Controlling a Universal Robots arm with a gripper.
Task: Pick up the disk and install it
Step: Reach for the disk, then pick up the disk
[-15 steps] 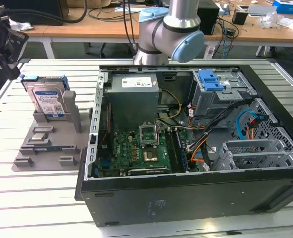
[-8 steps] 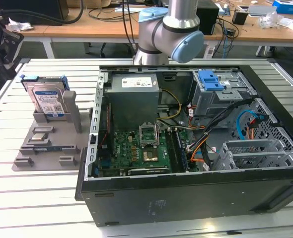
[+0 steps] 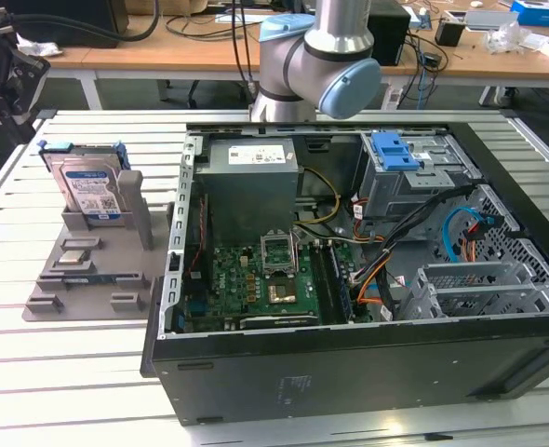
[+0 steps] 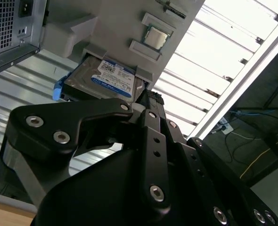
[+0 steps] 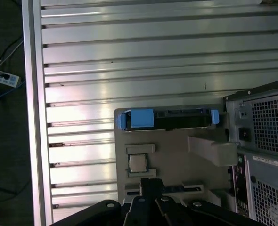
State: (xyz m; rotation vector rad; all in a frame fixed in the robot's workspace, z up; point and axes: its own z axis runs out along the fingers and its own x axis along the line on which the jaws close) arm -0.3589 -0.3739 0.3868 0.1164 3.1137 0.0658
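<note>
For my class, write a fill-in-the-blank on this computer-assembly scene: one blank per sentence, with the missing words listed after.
1. In the exterior view, the disk sits to the ____ of the computer case.
2. The disk stands ____ in its grey holder, not lying flat.
3. The latch atop the drive cage is coloured ____.

Missing words: left; upright; blue.

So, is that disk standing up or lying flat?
Standing up: the disk sits on edge in the grey holder.
</note>
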